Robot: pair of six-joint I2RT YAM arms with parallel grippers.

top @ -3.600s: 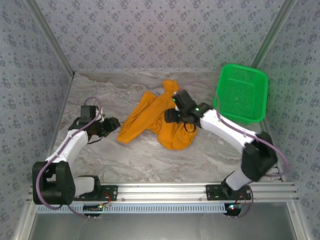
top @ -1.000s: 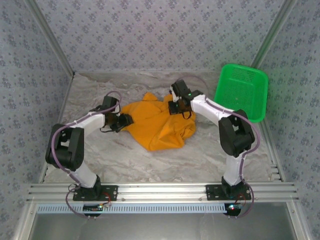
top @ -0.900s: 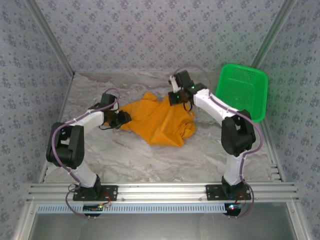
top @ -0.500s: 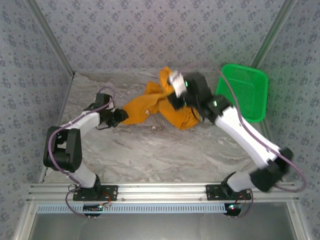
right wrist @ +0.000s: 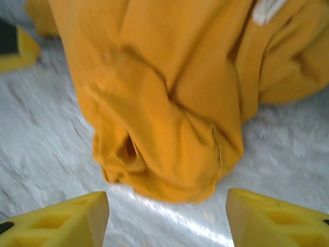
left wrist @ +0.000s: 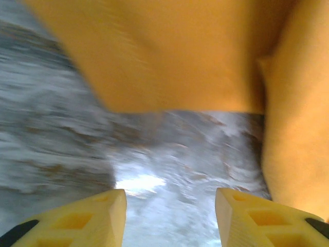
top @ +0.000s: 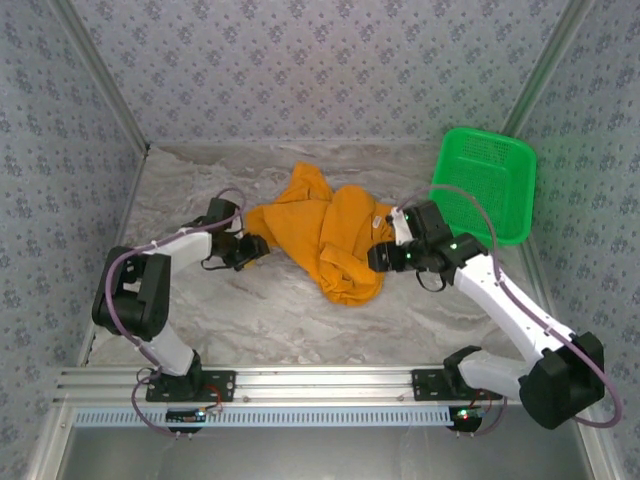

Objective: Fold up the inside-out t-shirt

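1. The left fingers [left wrist: 77, 218] are spread with nothing between them, low over the bench [top: 290, 320] and just short of the shirt's left edge.
2. The right fingers [right wrist: 56, 216] are likewise spread and empty, facing the shirt's bunched right side.
3. The shirt [top: 320, 225] lies crumpled mid-bench, toward the far edge, with its label [right wrist: 264, 10] showing. It looks light, limp and wrinkly and would likely sag from any hold, so pinching a hem corner or shoulder seam seems best.
4. A basket [top: 485, 185] sits in the far right corner.
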